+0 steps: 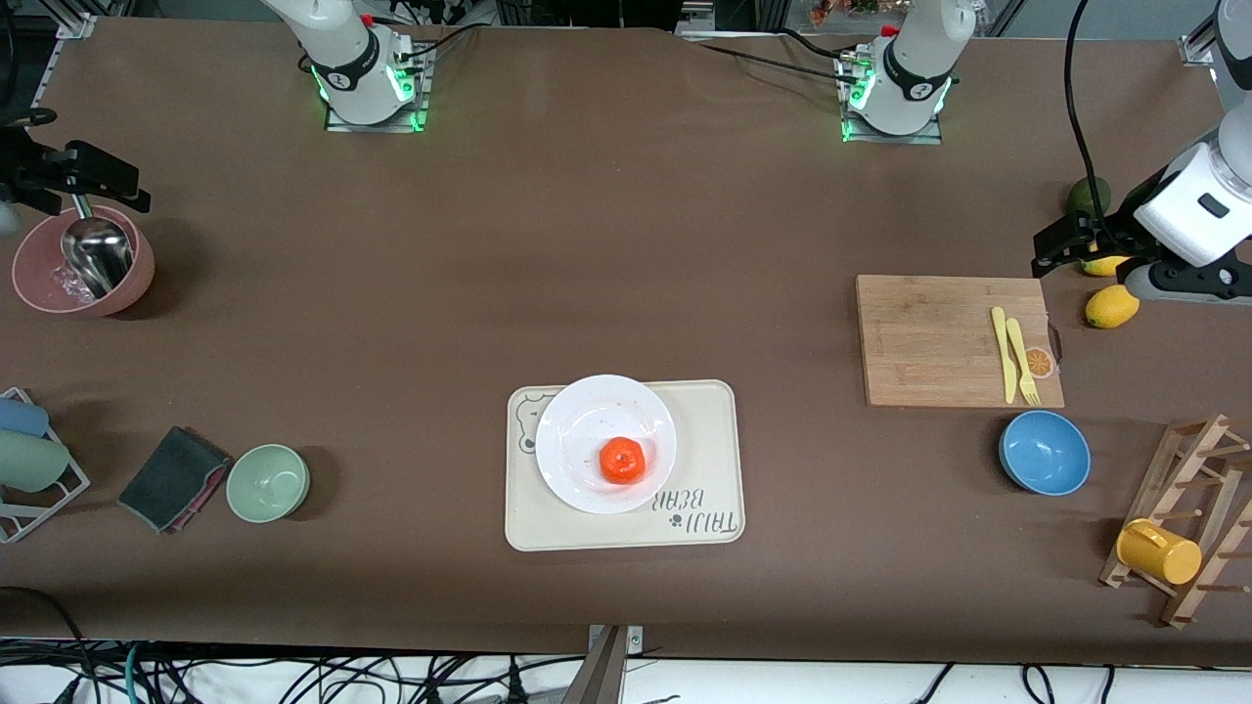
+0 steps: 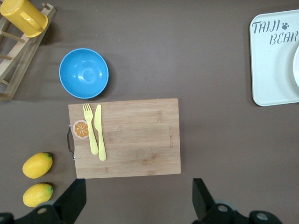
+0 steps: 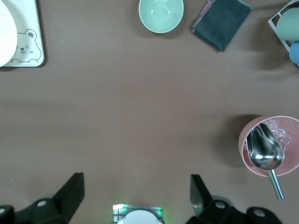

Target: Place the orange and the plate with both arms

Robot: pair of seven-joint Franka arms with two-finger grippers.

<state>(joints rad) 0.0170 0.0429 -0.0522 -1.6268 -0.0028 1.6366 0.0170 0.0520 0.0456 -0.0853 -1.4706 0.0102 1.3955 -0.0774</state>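
Note:
The orange (image 1: 621, 460) rests on the white plate (image 1: 587, 420), on the side of the plate nearer the front camera. The plate stands on the cream bear-printed tray (image 1: 709, 460) midway along the table. My left gripper (image 1: 1061, 249) hangs open and empty over the lemons at the left arm's end of the table. In its wrist view the left gripper (image 2: 138, 200) has only bare table between its fingers. My right gripper (image 1: 88, 181) hangs open and empty over the pink bowl at the right arm's end. The right wrist view shows the right gripper (image 3: 136, 196) and a sliver of the plate (image 3: 5, 32).
A wooden cutting board (image 1: 939, 337) carries a yellow knife and fork. Two lemons (image 2: 37, 164), a blue bowl (image 1: 1045, 453) and a rack with a yellow cup (image 1: 1159, 552) lie around it. A pink bowl with a metal scoop (image 1: 83, 264), a green bowl (image 1: 268, 482) and a dark cloth (image 1: 171, 479) lie at the right arm's end.

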